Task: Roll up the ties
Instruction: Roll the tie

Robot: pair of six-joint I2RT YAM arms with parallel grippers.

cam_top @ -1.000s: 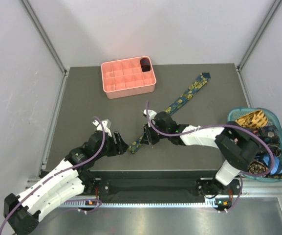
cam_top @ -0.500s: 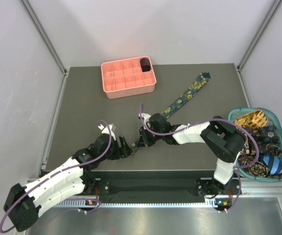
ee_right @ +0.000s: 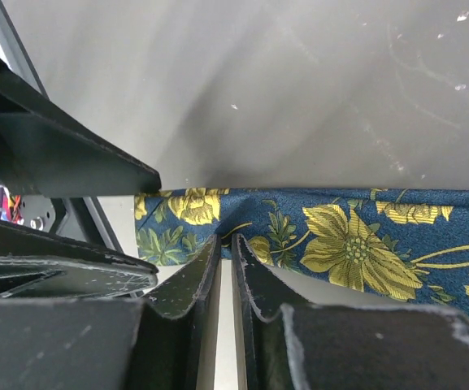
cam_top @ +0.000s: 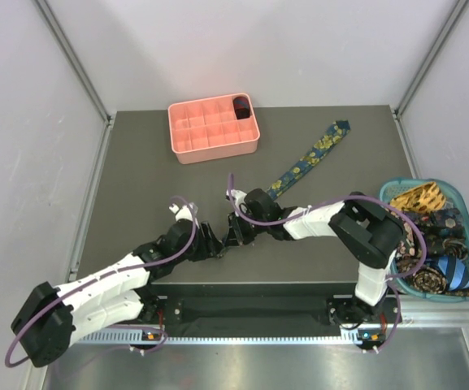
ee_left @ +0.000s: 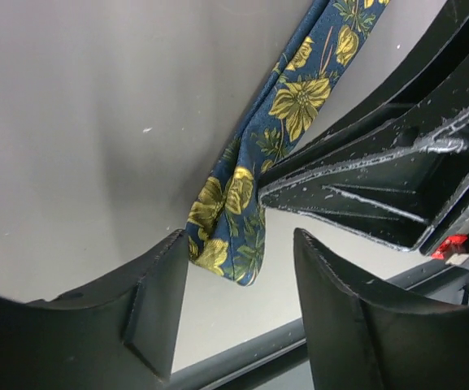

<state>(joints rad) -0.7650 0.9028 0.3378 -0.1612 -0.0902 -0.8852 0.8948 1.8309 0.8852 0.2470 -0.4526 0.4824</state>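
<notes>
- A dark grey table (cam_top: 136, 187) sits between pale walls, with a pink tray (cam_top: 214, 130) at the far edge and a teal basket (cam_top: 462, 192) at the right.
- The navy floral tie (cam_top: 311, 154) lies flat and diagonal.
- The left gripper (ee_left: 241, 244) stands wide, straddling the tie's near end.
- The right gripper (ee_right: 226, 244) is nearly closed at the tie's edge; I cannot tell if it pinches.

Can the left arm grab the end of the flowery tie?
Probably yes. The left gripper is open, and the end of the tie lies right at the gap between its fingers. The right gripper is nearly closed at the tie's edge close beside.
</notes>
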